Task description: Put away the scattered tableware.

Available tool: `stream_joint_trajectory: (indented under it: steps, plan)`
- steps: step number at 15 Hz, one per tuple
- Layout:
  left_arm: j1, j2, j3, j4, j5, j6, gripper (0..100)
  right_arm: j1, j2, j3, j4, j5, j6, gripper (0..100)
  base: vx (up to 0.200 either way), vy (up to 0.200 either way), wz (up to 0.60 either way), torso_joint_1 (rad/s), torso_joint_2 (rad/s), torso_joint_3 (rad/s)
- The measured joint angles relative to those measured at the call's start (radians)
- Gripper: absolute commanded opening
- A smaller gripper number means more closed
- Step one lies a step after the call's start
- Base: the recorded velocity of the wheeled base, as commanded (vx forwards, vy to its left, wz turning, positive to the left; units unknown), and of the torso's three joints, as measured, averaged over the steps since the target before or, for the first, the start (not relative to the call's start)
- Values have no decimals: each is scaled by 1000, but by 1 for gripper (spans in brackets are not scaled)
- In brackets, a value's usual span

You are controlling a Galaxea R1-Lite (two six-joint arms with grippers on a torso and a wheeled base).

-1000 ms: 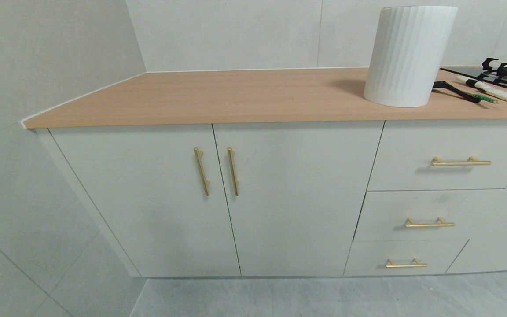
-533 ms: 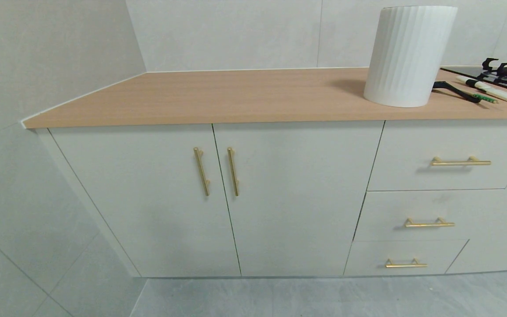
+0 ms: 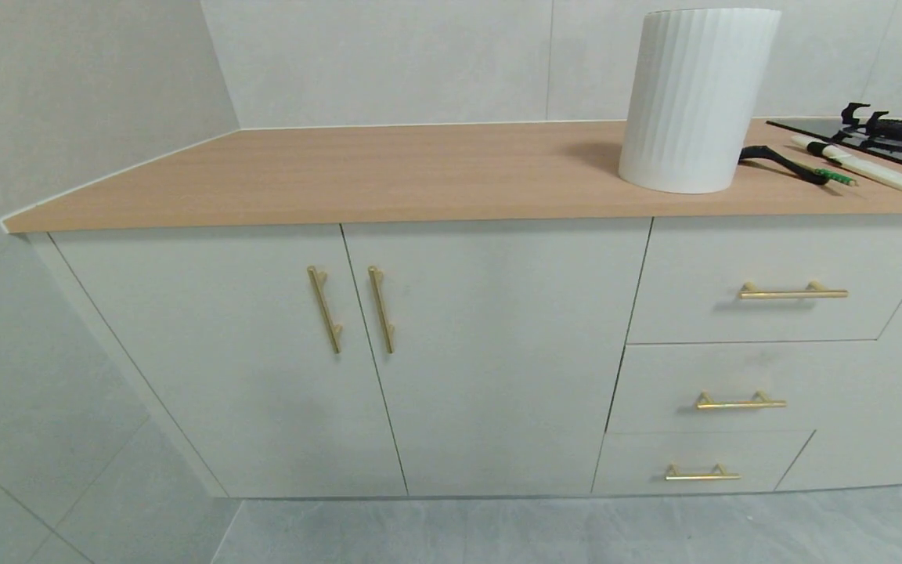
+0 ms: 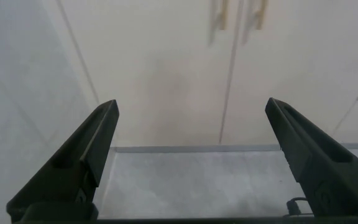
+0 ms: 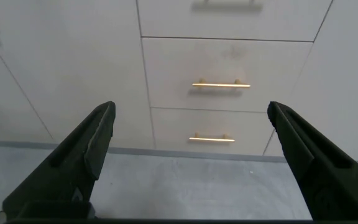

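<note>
On the wooden countertop [image 3: 388, 172] at the right lie a black-handled utensil [image 3: 781, 163], a thin green-banded stick [image 3: 833, 175] and a long cream utensil [image 3: 866, 164], beside a tall white ribbed container [image 3: 690, 98]. My left gripper [image 4: 191, 118] is open with nothing between its fingers, low before the cabinet doors [image 4: 166, 68] and the floor. My right gripper [image 5: 191, 121] is open and empty too, facing the lower drawers [image 5: 222, 74].
White cabinet with two doors [image 3: 357, 352] with gold handles and a stack of three drawers [image 3: 764, 290] on the right. A black gas hob [image 3: 897, 133] sits at the far right of the counter. Tiled walls meet at the left corner; grey floor lies below.
The whole head view has shifted: everything sits a little further left in the picture, so the camera has moved. The things on the counter have not moved relative to each other.
</note>
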Motion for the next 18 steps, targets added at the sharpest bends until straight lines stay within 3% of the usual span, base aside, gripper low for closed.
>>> stream_joint_trajectory:
  steps: [9, 18]
  plan:
    - [0, 0, 0, 0, 1, 0, 100, 0, 0, 1, 0, -2, 4, 100, 0, -200, 0, 2, 1, -1]
    - [0, 0, 0, 0, 0, 0, 100, 0, 0, 1, 0, -2, 4, 100, 0, 0, 0, 0, 0, 0]
